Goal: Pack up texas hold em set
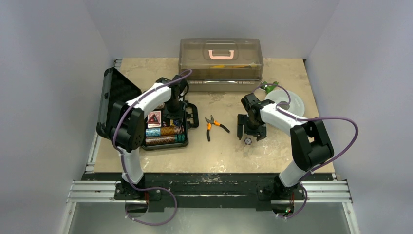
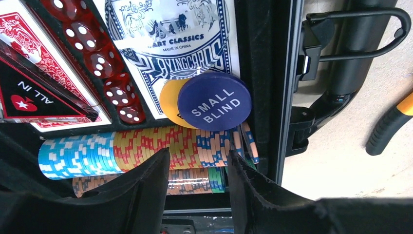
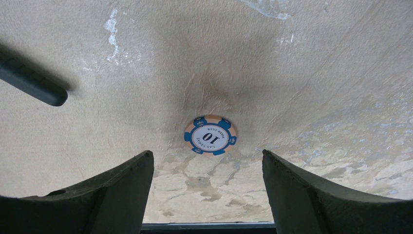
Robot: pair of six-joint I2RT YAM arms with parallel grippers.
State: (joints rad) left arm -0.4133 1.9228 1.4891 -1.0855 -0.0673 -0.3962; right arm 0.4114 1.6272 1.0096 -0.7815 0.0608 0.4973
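Your right gripper (image 3: 207, 156) is hovering wide open over roomy bench (image 3: 316, 73), "10" chip (image 3: 210, 135) mid-frame; your left gripper (image 2: 198, 153) is standing part-open, empty, near the briefcase (image 2: 265, 73) right wall, beside the "SMALL BLIND" disc (image 2: 214, 101).

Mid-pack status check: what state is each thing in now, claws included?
Black case: open, lid raised at left.
Translucent box: closed.
Loose chip: flat on the table, unpacked.
Small Blind button: in the case, on the card deck.
Dice: seated in their slot.
Pliers: lying flat on the table.
Left claw: open, empty, over the chip rows.
Right claw: open, empty, above the loose chip.
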